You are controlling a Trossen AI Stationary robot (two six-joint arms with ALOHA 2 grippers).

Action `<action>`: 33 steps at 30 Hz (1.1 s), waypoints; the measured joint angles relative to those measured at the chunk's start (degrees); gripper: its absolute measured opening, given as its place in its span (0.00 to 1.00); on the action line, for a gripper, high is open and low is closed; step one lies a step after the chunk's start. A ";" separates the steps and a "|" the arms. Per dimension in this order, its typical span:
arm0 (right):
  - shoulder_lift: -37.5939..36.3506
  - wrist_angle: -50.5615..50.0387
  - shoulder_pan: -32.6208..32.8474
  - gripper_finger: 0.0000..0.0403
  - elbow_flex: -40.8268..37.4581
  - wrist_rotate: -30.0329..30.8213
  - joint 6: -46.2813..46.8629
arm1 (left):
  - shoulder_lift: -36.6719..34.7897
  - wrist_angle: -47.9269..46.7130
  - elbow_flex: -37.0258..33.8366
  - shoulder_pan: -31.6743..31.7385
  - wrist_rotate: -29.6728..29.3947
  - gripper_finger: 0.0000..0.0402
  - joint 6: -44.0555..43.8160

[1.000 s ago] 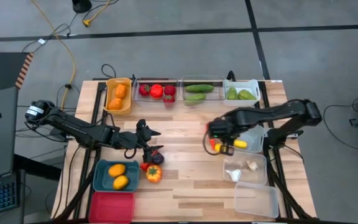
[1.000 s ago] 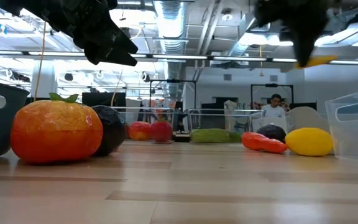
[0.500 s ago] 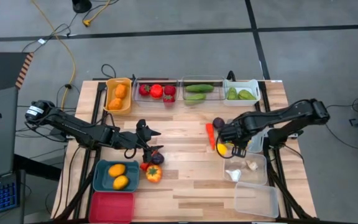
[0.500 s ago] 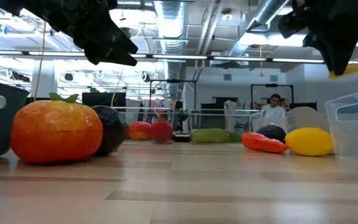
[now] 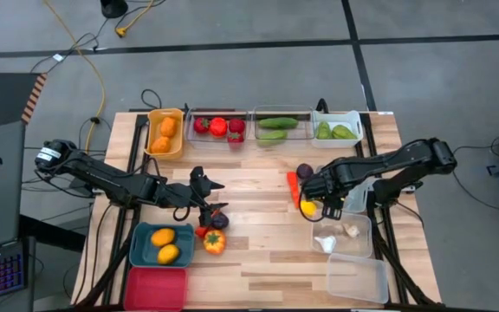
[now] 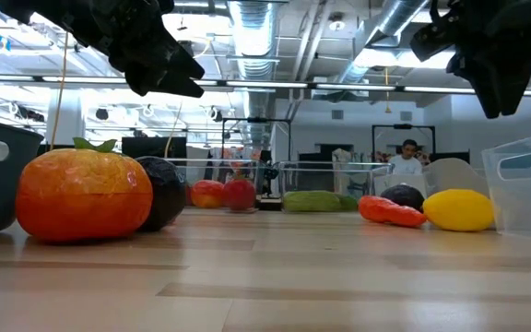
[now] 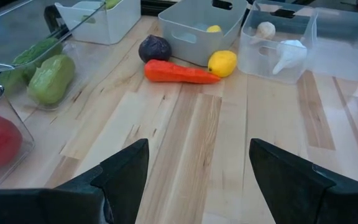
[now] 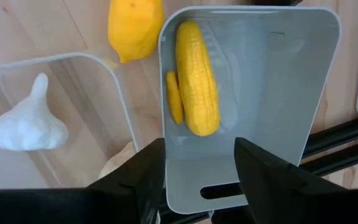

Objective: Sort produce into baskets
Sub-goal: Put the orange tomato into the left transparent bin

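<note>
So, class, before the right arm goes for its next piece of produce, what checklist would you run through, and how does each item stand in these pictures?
1. Right gripper empty, fingers apart: ok.
2. Corn lying inside the white bin: ok.
3. Lemon on the table, just outside that bin: not ok, needs sorting.
4. Carrot and dark purple fruit loose on the table beside it: not ok.
5. Left gripper away from the right arm, open above the pepper: ok.
6. Garlic in its clear bin: ok.
</note>
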 joint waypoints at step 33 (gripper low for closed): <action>0.00 0.07 0.00 0.55 0.00 -0.04 0.03 | 0.01 0.06 0.00 0.00 -4.55 0.99 1.90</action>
